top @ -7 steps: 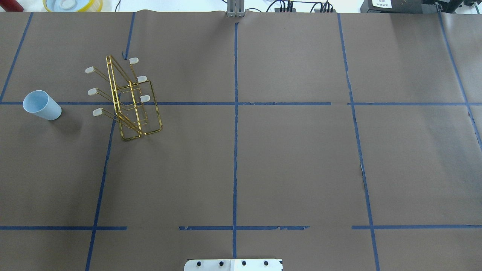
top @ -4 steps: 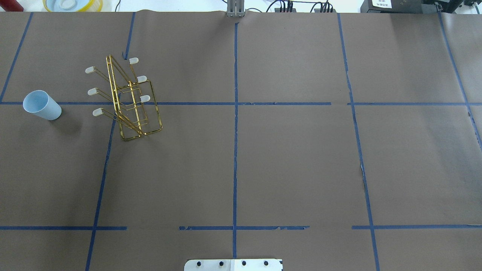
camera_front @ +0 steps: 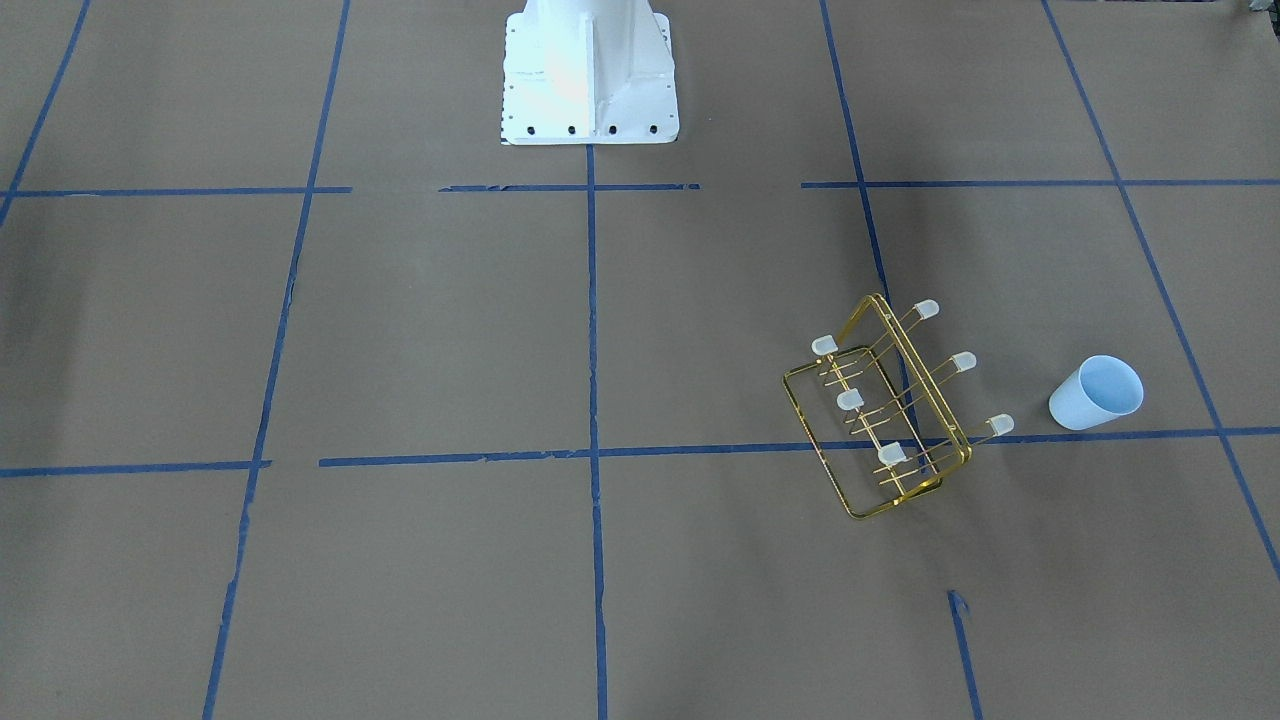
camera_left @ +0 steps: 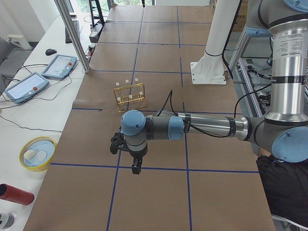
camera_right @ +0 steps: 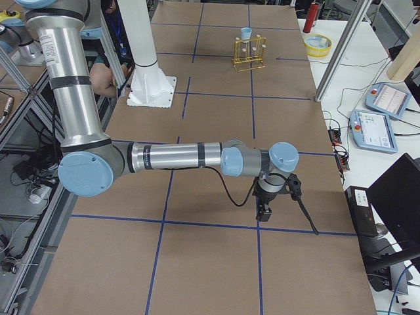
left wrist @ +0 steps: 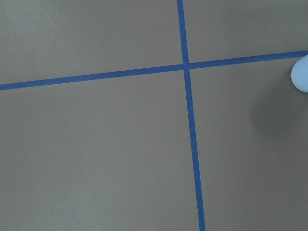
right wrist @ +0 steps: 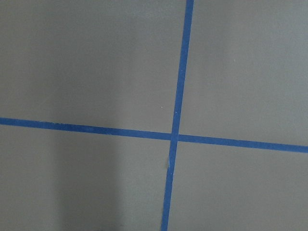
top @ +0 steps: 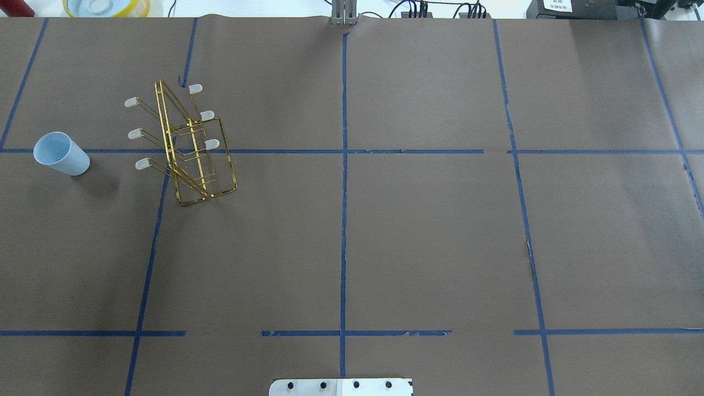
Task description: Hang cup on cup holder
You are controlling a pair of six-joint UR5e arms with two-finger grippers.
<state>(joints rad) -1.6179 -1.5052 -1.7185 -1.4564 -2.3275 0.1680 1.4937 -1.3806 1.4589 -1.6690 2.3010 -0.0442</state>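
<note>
The pale blue cup stands mouth up on the brown table at the far left of the overhead view, and at the right in the front-facing view. Its edge shows at the right of the left wrist view. The gold wire cup holder stands just right of it, prongs bare, also seen in the front-facing view. My left gripper hangs over the table nearer the camera than the holder; the cup is hidden there. My right gripper hangs far from both. I cannot tell whether either is open or shut.
The white robot base stands at the table's robot side. A yellow-rimmed bowl, a red cylinder and two tablets lie on the white bench beyond the table. A metal post stands at that edge.
</note>
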